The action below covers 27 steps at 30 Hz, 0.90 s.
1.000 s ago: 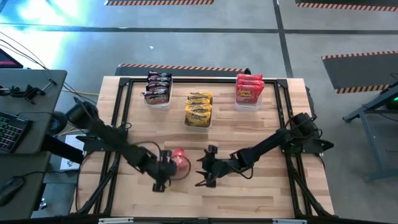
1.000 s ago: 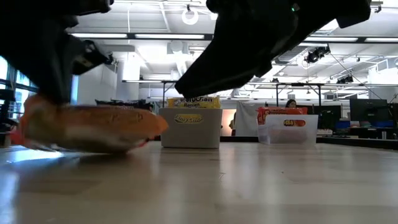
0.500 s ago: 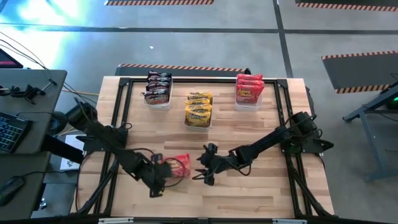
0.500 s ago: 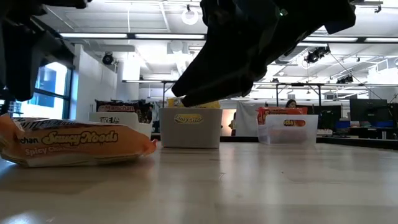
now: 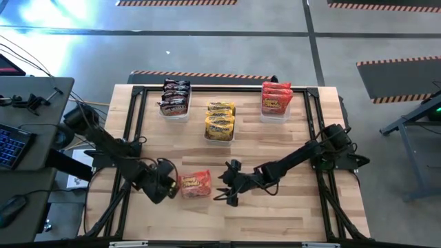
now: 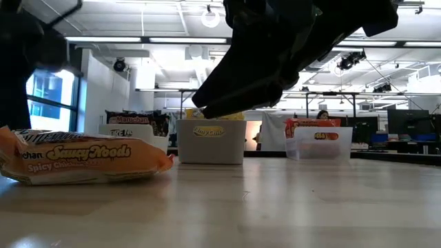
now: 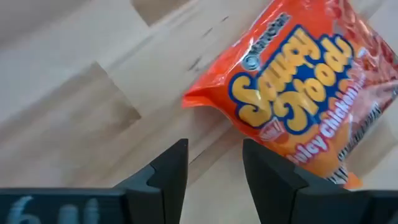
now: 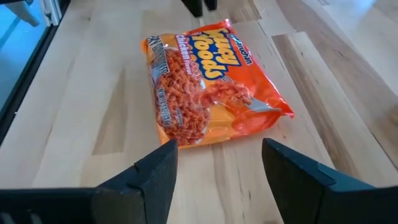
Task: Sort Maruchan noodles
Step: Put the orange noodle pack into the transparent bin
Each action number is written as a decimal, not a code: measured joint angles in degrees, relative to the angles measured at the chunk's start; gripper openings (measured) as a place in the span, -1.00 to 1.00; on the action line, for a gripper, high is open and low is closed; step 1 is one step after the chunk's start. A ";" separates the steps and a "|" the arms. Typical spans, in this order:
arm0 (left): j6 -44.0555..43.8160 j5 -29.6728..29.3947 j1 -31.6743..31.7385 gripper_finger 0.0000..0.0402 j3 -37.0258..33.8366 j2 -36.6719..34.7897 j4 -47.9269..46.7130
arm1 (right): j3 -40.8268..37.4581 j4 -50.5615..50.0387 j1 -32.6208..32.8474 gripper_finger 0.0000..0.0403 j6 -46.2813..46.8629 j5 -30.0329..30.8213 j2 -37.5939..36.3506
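From above, a red-orange noodle packet lies flat on the wooden counter, near the front, between the two arms. The left hand sits just beside its left end, and the right hand sits near its other side, not touching. At the back stand three clear bins: dark packets at left, yellow packets in the middle, red packets at right.

From counter height, the loose packet rests on the boards at left, with a dark arm looming over the middle. The bins line up behind it, and beyond them is a big open workshop with ceiling lights, desks and screens.

Past the left hand's fingers, the packet lies ahead, clear of them; the hand is released and empty.

Past the right hand's fingers, the packet lies ahead on pale planks; that hand is about half open, holding nothing.

My worry is the pick-up: the packet is flat and slick, so fingers could skid it along the smooth wood or pinch only the crimped edge and drop it short of the red bin. With both arms this close, they might also bump one another.
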 joint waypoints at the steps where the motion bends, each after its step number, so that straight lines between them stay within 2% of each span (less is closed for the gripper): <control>1: -1.22 0.01 0.02 -0.28 -1.92 -0.50 2.81 | 0.00 0.08 0.04 0.07 0.00 0.02 0.00; 5: -3.09 -1.41 0.62 -0.24 -8.77 -1.74 14.81 | 0.00 0.59 0.19 0.07 -0.02 0.05 0.00; 10: -3.81 -3.90 2.76 -0.19 -13.42 -1.92 21.67 | 0.02 0.88 0.19 0.07 -0.02 0.07 0.00; 18: 3.18 -4.82 4.97 -0.19 -14.70 -1.92 30.59 | 0.02 0.79 0.19 0.07 -0.02 0.16 0.00; 27: 6.25 -4.89 7.74 -0.19 -14.70 -1.92 32.08 | 0.02 0.63 0.19 0.07 -0.03 0.17 0.00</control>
